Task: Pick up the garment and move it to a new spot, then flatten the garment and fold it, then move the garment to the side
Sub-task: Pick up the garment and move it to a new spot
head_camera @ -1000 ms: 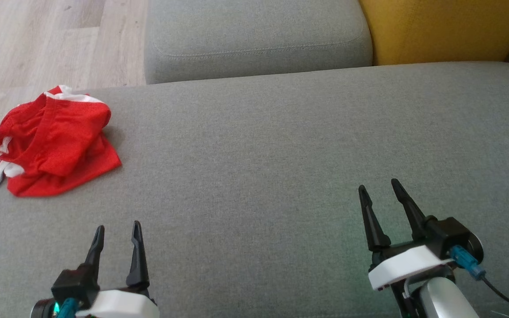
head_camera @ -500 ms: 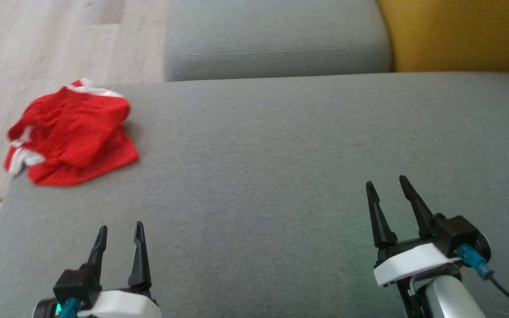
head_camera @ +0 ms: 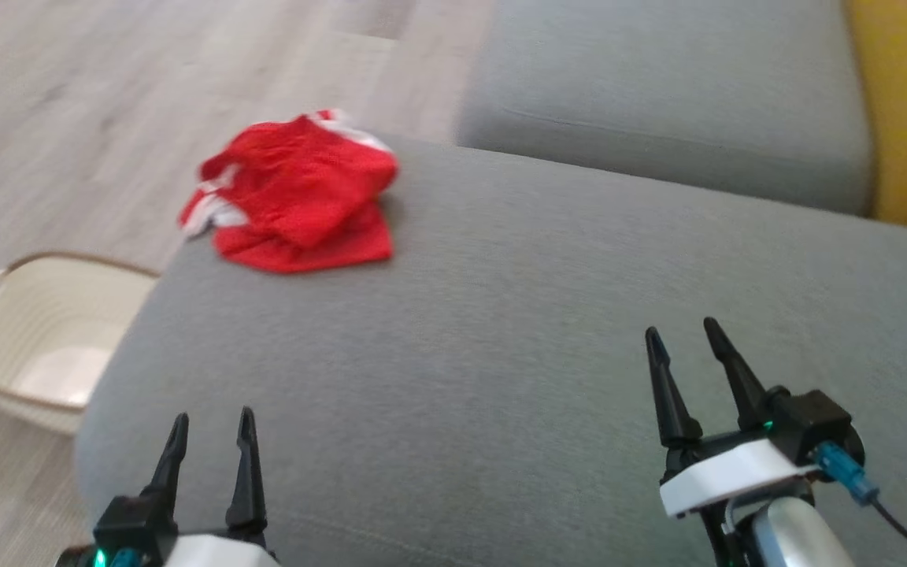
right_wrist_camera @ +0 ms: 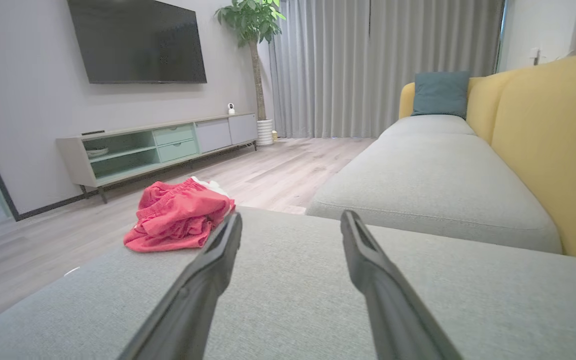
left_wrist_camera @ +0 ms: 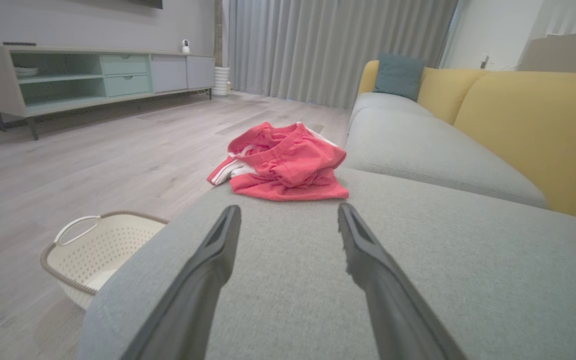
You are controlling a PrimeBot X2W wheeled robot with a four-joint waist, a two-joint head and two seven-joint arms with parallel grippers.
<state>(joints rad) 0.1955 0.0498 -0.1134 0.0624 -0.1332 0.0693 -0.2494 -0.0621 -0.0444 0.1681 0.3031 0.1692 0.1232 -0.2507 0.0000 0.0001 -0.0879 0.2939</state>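
Head view: a crumpled red mesh garment with white trim (head_camera: 296, 193) lies at the far left corner of a broad grey fabric sofa seat (head_camera: 501, 354), one edge hanging towards the pale wood-look floor (head_camera: 68, 118). The left gripper (head_camera: 213, 414) hovers low over the near edge of the seat, its two dark fingers spread wide and holding nothing. The garment sits well apart from it at about 1 o'clock. The right gripper (head_camera: 680, 327), likewise spread wide and empty, has the garment far off at about 10 o'clock.

In the left wrist view the garment (left_wrist_camera: 283, 165) lies dead ahead at 12 o'clock of the left gripper (left_wrist_camera: 288, 207), beyond the fingertips. A cream perforated plastic basket with a brown rim (left_wrist_camera: 113, 245) stands on the floor beside the seat. In the right wrist view the garment (right_wrist_camera: 175, 215) shows at 9 o'clock of the right gripper (right_wrist_camera: 292, 215).
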